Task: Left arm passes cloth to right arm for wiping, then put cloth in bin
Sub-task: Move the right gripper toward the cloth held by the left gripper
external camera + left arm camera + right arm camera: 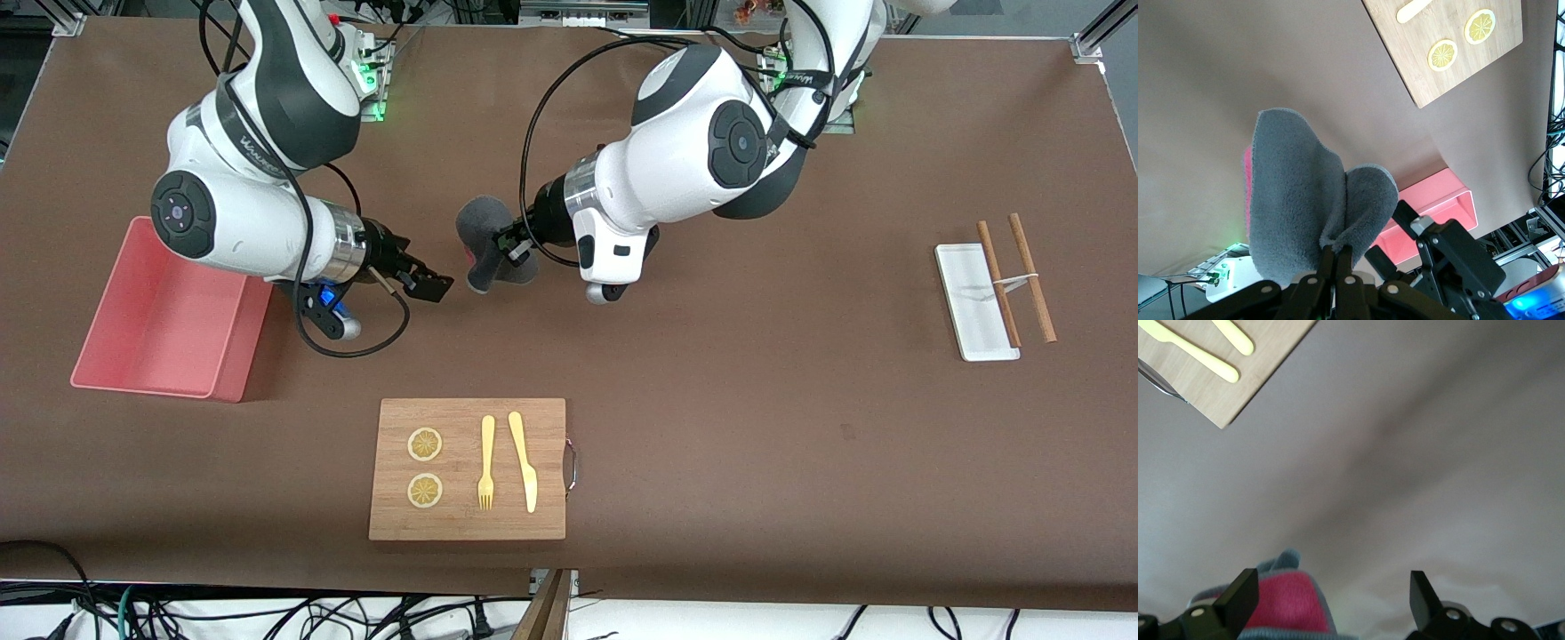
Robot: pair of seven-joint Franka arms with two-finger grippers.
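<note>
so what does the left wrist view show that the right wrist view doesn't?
Left wrist only: the left gripper shut on the cloth's grey side, the pink bin, two lemon slices on the board, and the right gripper close by.

Right wrist only: the right gripper's open fingers, the cloth's red-pink patch filling the lower edge, the yellow knife and fork handle.

Both: the cloth, the wooden board, the brown table.

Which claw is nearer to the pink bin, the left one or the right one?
Right. The right claw, open, hangs beside the pink bin. The left claw, shut on the cloth, is over mid-table, clearly farther away.
</note>
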